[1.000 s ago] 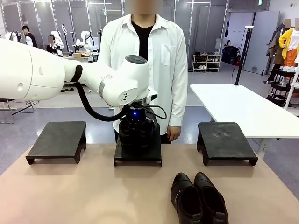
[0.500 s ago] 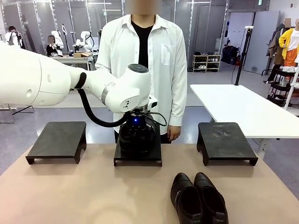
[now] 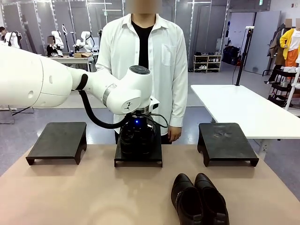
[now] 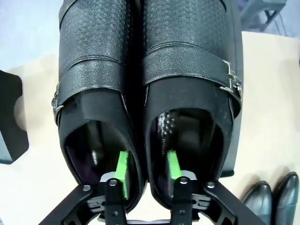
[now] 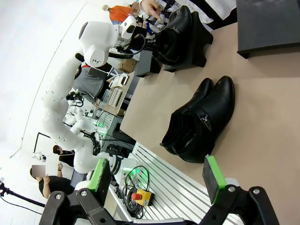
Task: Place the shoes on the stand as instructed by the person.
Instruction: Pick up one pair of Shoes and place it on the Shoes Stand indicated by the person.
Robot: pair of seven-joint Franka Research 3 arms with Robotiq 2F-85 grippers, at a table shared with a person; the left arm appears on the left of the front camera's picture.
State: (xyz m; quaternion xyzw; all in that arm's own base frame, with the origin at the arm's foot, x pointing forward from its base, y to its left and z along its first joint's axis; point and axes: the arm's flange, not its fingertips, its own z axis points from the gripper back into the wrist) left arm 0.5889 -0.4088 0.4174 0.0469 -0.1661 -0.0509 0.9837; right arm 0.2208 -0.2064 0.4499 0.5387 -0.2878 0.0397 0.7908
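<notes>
- Two pairs of black shoes, four in all: the boots (image 4: 183, 42), strapped and buckled, and the glossy low shoes (image 3: 199, 199).
- Three black platforms stand in a row across the far half of the tan table (image 3: 70, 197): left stand (image 3: 58, 138), middle stand (image 3: 138, 160), right stand (image 3: 225, 140).
- The boots sit side by side on the middle stand, toes toward the person (image 3: 145, 56).
- The low shoes sit together on the table's near side, right of centre, toes also pointing away from the robot. They are well apart from the stands.
- One person in an open white shirt over black stands at the far edge behind the middle stand, with a hand (image 3: 174, 133) hanging at the side.
- The left arm (image 3: 70, 84) reaches in from the left to the middle stand, wrist bent over. The left gripper (image 4: 147, 166) points straight down into the boots.
- One finger goes into each boot's opening, and the green pads (image 4: 123, 168) face the two inner collars between them. The jaws stand partly apart — whether the pads press the leather cannot be told.
- The right gripper (image 5: 157, 176) looks across the table from beyond its near edge, toward the low shoes. Its jaws are spread wide with nothing between them.
</notes>
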